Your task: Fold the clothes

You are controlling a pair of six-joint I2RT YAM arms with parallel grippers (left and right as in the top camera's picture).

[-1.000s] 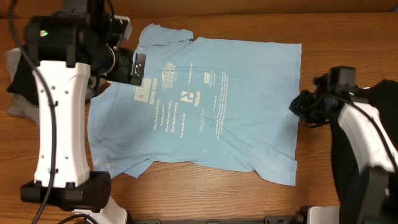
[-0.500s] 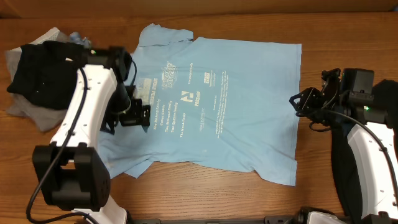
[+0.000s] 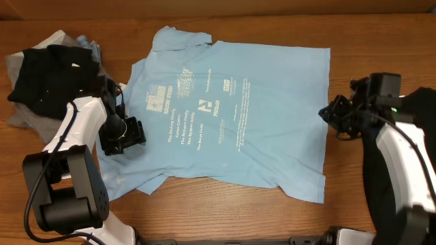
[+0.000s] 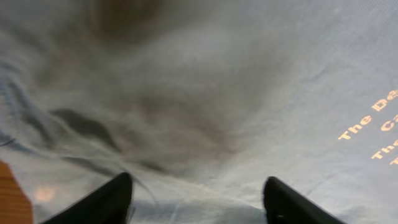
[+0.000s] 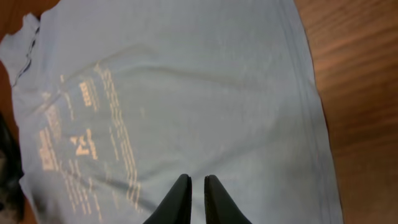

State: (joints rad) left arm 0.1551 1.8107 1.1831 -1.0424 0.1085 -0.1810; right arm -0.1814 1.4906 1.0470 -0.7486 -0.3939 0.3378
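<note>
Two pincers are at opposite ends of a T-shirt (image 3: 252,116) that lies spread on the desk (image 3: 381,41).

The left pincer (image 4: 198,186) is low over the shirt's left end, between the two sleeves. Its fingers (image 4: 112,199) are spread wide, with rumpled blue cloth below and between them. Nothing is clamped, so it is released.

The right pincer (image 5: 196,180) is at the shirt's right edge, near the hem. Its fingers are drawn almost together with only a sliver of gap, so it is clenched on nothing. From its wrist, the shirt stretches away towards the sleeves.

The shirt is light blue and lies mostly flat, with small pale print facing up in its left half. There are soft wrinkles along the near edge, and the near left sleeve is creased.

Farther back at the left corner of the desk, well apart from the right pincer, is a heap of black and grey clothes (image 3: 44,78). It lies just beside the shirt's far sleeve.
</note>
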